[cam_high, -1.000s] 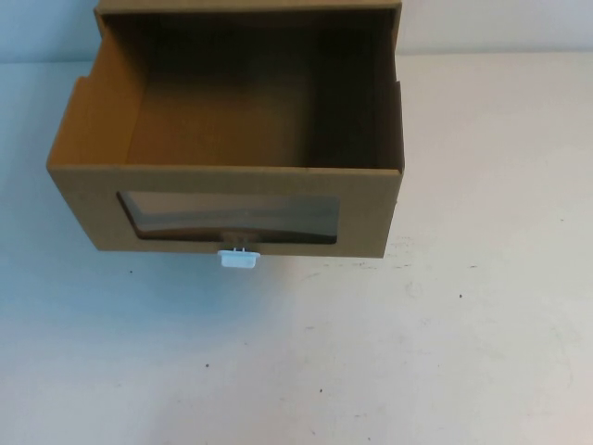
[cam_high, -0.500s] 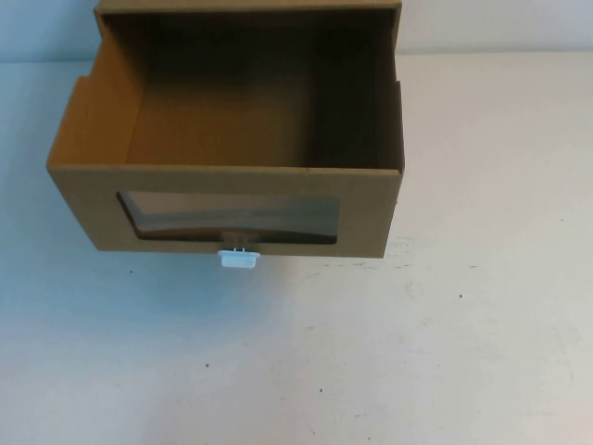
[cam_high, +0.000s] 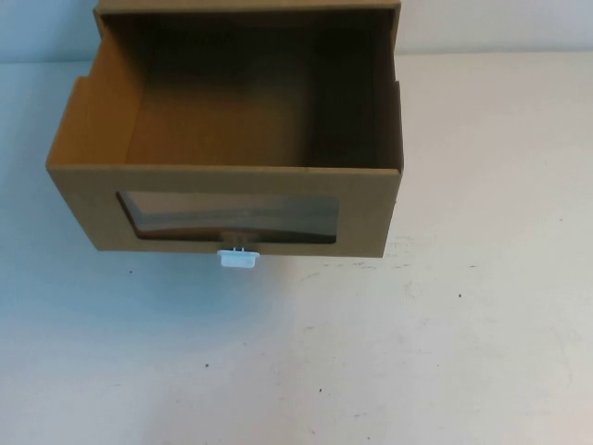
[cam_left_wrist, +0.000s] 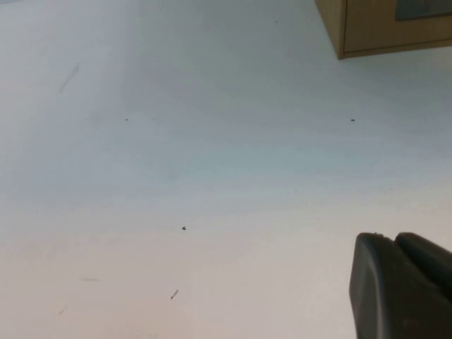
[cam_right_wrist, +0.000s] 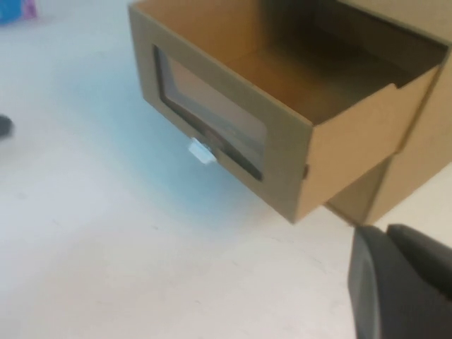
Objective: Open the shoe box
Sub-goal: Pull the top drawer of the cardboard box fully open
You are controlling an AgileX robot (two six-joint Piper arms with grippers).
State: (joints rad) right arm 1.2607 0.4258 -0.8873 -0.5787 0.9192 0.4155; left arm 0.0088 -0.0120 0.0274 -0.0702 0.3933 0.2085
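Right gripper point(cam_right_wrist: 392, 247): closed together, holding nothing. It is held well back from the front right corner of the shoe box point(cam_right_wrist: 282, 120) and clear of the cardboard. My guess is that it sits here because the drawer is already out and there is no reason to crowd the box.

Left gripper point(cam_left_wrist: 392, 244): over bare table on my left side, well apart from the box. Only one box corner shows in its camera. Whether it is open or closed I cannot tell. It looks idle; this reads as a one-arm job.

Pull tab point(cam_high: 239, 259): small and white, at the bottom middle of the drawer front, the part nearest me. Nothing grips it.

Drawer point(cam_high: 227, 209): slid out toward me from the sleeve point(cam_right_wrist: 424, 155), top open, bare cardboard inside as far as I can see. There is a clear window point(cam_high: 227, 215) in the front panel. I judge the box open and the task about done.

Hard to read:
- Neither gripper shows in the high view.
- The sleeve is cut off at the top of that view, so I can't say how deep the drawer sits in it.
- The drawer's far inside is in heavy shadow.
- A blue and pink object point(cam_right_wrist: 15, 8) is clipped at the edge of the right wrist view and I can't identify it.
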